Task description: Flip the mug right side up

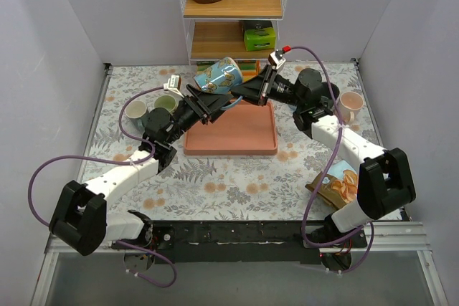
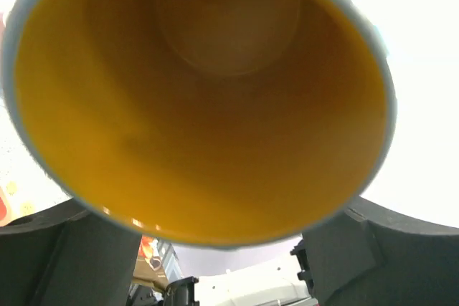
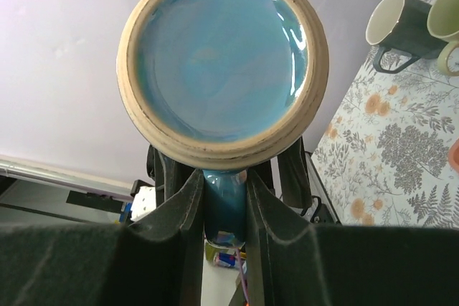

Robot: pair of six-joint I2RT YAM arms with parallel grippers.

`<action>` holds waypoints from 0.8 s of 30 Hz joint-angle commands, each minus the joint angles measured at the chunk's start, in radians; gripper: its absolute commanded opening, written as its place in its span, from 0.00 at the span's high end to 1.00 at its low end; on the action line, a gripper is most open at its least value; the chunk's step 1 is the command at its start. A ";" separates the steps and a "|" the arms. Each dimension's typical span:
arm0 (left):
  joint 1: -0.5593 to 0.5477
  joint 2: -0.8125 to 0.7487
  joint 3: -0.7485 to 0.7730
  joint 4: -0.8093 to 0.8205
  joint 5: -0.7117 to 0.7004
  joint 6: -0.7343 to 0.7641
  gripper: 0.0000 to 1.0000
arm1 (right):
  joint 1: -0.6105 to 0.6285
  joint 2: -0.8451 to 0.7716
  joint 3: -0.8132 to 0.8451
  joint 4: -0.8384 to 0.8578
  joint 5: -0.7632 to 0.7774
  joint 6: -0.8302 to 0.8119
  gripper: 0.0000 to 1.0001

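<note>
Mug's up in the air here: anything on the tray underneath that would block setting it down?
Nothing visible. The tray is bare where it shows beneath the mug, which the right gripper holds by its handle; the jaws of the left gripper flank its rim.

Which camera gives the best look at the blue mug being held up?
Top external: it shows the blue mug's whole outline, tipped on its side in midair. Left wrist sees only its yellow inside; right wrist only its base and handle, pinched by the right gripper.
</note>
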 commanded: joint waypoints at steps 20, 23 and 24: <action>-0.042 -0.119 -0.035 -0.010 -0.232 0.088 0.87 | 0.121 -0.114 -0.010 0.028 0.083 -0.060 0.99; -0.041 -0.138 -0.041 -0.031 -0.255 0.096 0.99 | 0.128 -0.128 -0.036 0.008 0.080 -0.070 0.99; -0.042 -0.144 -0.040 -0.033 -0.257 0.100 1.00 | 0.132 -0.133 -0.043 0.008 0.080 -0.070 0.99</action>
